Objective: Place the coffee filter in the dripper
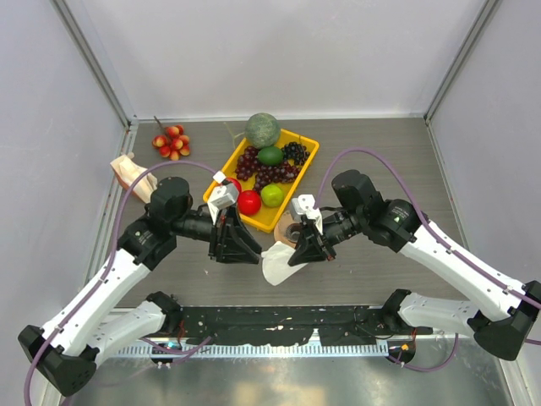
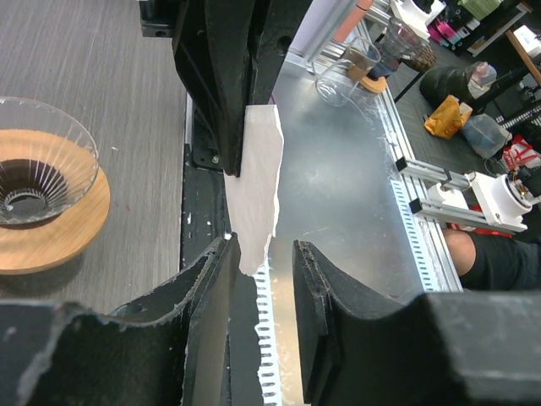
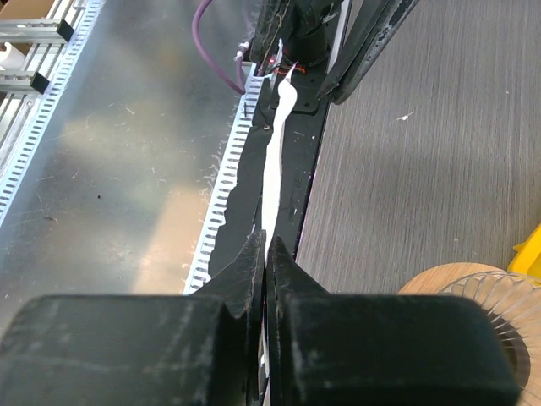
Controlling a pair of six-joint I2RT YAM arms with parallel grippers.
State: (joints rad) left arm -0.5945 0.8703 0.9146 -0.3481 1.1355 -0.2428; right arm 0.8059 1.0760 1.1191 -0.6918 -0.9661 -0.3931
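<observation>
The white coffee filter (image 1: pixel 276 264) hangs in the air between my two grippers, near the table's front edge. My right gripper (image 1: pixel 297 256) is shut on its edge; its wrist view shows the filter (image 3: pixel 272 169) edge-on, running out from the closed gripper (image 3: pixel 267 241). My left gripper (image 1: pixel 252 252) is open, and in its wrist view the filter's (image 2: pixel 254 186) lower tip sits between the fingers of the gripper (image 2: pixel 264 247), close to the left finger. The clear ribbed dripper (image 2: pixel 38 156) sits on a wooden ring (image 2: pixel 68 233). It is mostly hidden under my right gripper in the top view and shows in the right wrist view (image 3: pixel 503 309).
A yellow tray (image 1: pixel 312 154) with grapes, limes and a red fruit stands behind the grippers. A green melon (image 1: pixel 263 130) sits at the back of the tray; a cluster of red fruits (image 1: pixel 172 142) and a beige bundle (image 1: pixel 132 174) lie at the back left. A black strip (image 1: pixel 279 320) runs along the front.
</observation>
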